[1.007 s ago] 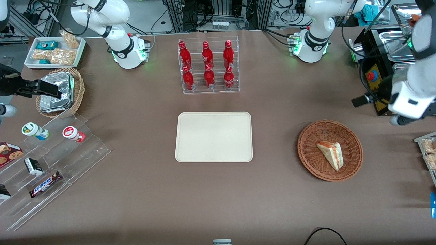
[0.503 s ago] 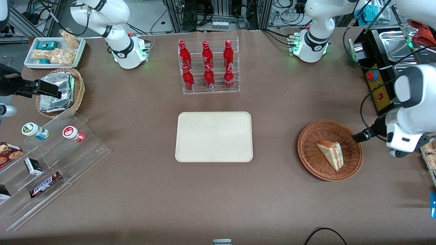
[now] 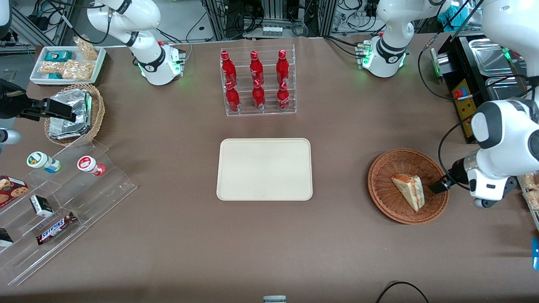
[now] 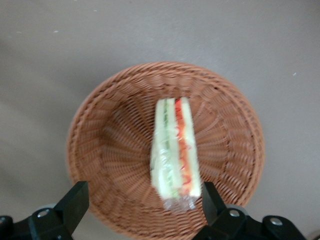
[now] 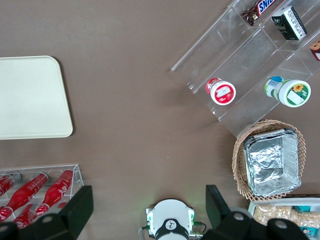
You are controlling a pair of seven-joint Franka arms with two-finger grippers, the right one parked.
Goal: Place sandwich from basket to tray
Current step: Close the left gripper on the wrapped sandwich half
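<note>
You are bringing the gripper (image 4: 142, 200) in above the basket (image 3: 381, 191), so keep lowering until the wedge sits between the fingers, and line them up to close across the two flat bread faces and not along its length, since the clear wrap may be slippery. The sandwich (image 3: 408, 190) is lying in the basket, toward the working arm's end of the table and well apart from the tray (image 3: 264, 169). The jaws are standing spread wide with nothing in them, and the wrist is pointing down over the basket rim.
</note>
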